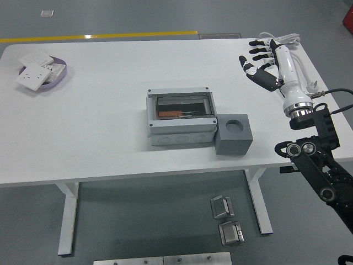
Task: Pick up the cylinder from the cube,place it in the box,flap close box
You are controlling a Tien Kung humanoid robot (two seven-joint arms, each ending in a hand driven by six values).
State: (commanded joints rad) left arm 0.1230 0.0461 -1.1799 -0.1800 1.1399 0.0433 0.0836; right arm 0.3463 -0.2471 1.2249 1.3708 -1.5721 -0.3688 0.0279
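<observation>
The grey box (179,132) stands mid-table with its clear lid (180,105) lying flat over the top. Something orange (170,115) shows through the lid; I cannot tell its shape. Against the box's right side sits the grey cube (234,138), and its round hole (237,125) holds nothing. My right hand (258,61) hovers far to the right near the table's back edge, fingers spread, holding nothing. It is well apart from the box and the cube. My left arm is out of view.
A purple dish (59,73) with white switch plates (33,76) sits at the far left. A white cable (288,38) and a plug (314,85) lie behind and beside my right hand. Metal parts (223,206) lie on the floor below the table.
</observation>
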